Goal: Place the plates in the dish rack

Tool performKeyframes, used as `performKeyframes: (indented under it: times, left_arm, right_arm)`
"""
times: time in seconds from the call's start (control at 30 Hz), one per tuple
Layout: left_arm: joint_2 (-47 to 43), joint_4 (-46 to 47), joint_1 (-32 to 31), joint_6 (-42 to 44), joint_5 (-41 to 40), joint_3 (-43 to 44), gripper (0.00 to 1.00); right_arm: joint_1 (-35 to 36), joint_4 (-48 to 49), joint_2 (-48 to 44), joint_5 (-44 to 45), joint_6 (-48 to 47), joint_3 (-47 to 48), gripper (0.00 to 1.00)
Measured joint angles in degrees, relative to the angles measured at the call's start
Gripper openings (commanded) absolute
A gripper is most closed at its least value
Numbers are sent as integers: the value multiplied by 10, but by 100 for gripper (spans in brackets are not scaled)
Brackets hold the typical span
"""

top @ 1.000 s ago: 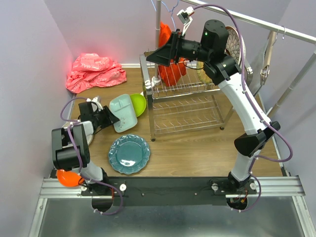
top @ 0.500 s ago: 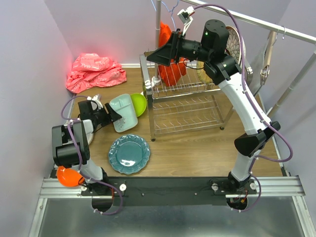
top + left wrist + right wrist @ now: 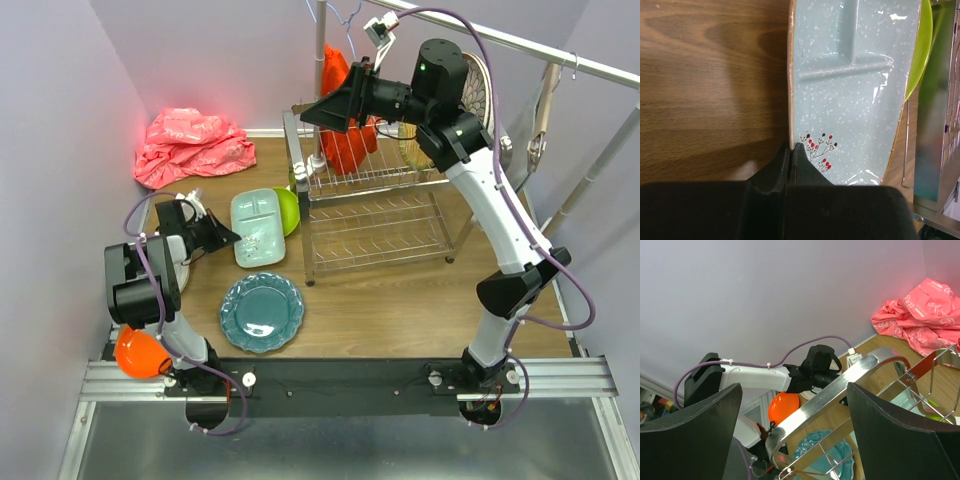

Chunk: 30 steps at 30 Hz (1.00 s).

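The tray [image 3: 850, 100], left of the chrome rack [image 3: 375, 215], is mint flecked with white. It has a brown rim and a sprig of red and black berries. A lime plate [image 3: 288, 208] shows between tray and rack. An orange cloth hangs at the rack, and a teal plate [image 3: 262, 311] lies front-left of it. The cloth [image 3: 192, 145], far left of the rack, is pinkish red with pale markings. The table [image 3: 400, 300] is brown wood grain.

Your wooden table [image 3: 400, 300] carries a pink cloth [image 3: 190, 145] bunched in the far left corner, and the wire dish rack [image 3: 375, 215] stands far, right of centre. A teal plate [image 3: 261, 312] lies flat, near left. Just beyond it, the mint tray [image 3: 255, 227] overlaps a green plate [image 3: 288, 208] beside the rack.
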Motion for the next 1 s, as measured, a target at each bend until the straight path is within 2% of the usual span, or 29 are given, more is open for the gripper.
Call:
performKeyframes:
  times: [0.17,0.4,0.53,0.77,1.0]
  left_arm:
    - [-12,-19,10,12,11,-2,0]
    - [-84,-102,56,30,20,-10,0]
    - [-134,-116,86,14,39,-10,0]
    - [-231,-66,104,-100,70,-11,0]
    - [-299,40,104,-278,78,-1,0]
  right_arm:
    - [-3,0,-5,0,0,-2,93]
    - [-3,0,-7,0,0,-2,93]
    - [-3,0,-7,0,0,-2,93]
    - [-3,0,-7,0,1,-2,93]
    - [-3,0,-2,-1,5,16,93]
